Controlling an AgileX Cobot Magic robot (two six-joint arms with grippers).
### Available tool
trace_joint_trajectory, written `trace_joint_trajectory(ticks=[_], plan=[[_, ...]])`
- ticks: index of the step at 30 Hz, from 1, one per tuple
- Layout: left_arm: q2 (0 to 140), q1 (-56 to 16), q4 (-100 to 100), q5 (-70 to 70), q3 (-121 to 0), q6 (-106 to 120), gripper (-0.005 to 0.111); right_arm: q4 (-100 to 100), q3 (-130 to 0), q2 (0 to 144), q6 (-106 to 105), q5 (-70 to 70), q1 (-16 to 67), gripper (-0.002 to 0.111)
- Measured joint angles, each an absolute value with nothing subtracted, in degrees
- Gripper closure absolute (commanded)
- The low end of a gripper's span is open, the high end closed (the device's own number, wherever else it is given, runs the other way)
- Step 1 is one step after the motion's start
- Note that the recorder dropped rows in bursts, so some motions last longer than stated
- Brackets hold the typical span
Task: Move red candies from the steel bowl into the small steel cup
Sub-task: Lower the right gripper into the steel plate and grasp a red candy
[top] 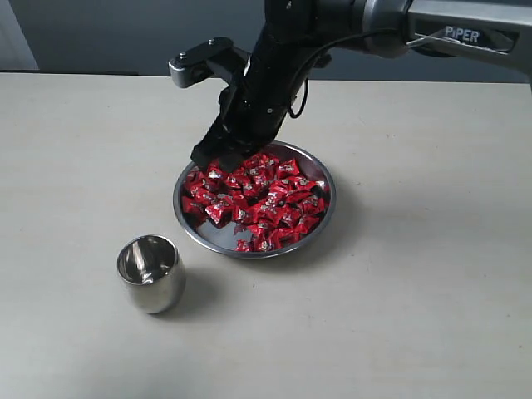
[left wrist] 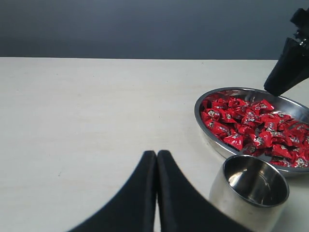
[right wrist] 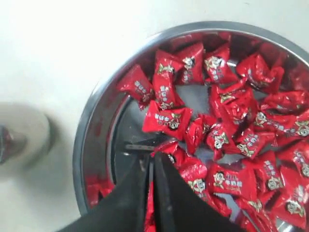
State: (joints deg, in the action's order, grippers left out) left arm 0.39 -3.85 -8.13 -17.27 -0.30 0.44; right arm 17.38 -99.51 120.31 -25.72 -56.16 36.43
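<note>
The steel bowl sits mid-table, heaped with red candies. My right gripper hovers above the bowl's far-left side. In the right wrist view its fingertips stand a sliver apart with red foil showing between them, above the candies and the bowl's rim. The small steel cup stands upright and empty, in front of the bowl to the left. In the left wrist view my left gripper is shut on nothing, well above the table just beside the cup, facing the bowl.
The pale tabletop stretches wide around bowl and cup. The right arm's black body leans over the bowl from the back. The left gripper is outside the exterior view.
</note>
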Motion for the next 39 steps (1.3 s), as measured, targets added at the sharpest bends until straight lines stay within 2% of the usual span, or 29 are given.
trace_joint_trajectory(ticks=[3, 5, 6, 14, 27, 31, 33, 39], plan=[[0.4, -3.9, -8.1, -17.3, -0.3, 0.4, 0.106, 18.1, -99.5, 121.4, -26.0, -55.9, 36.8, 0.062], [0.4, -3.9, -8.1, -17.3, -0.3, 0.4, 0.106, 18.3, -99.5, 122.0, -26.1, -55.8, 37.3, 0.054], [0.4, -3.9, -8.1, -17.3, -0.3, 0.4, 0.106, 18.6, -99.5, 122.5, -26.1, -55.5, 37.5, 0.053], [0.4, -3.9, -8.1, -17.3, -0.3, 0.4, 0.106, 18.6, -99.5, 126.7, -26.1, -50.6, 40.5, 0.056], [0.4, -3.9, -8.1, -17.3, -0.3, 0.4, 0.106, 14.8, -99.5, 130.7, -25.4, -46.5, 40.7, 0.056], [0.4, -3.9, -8.1, -17.3, -0.3, 0.4, 0.106, 14.0, -99.5, 130.7, -24.4, -47.2, 40.7, 0.08], [0.4, -3.9, -8.1, -17.3, -0.3, 0.4, 0.106, 13.8, -99.5, 130.7, -24.2, -48.0, 40.7, 0.083], [0.4, -3.9, -8.1, -17.3, -0.3, 0.4, 0.106, 13.7, -99.5, 130.7, -23.8, -48.7, 40.7, 0.083]])
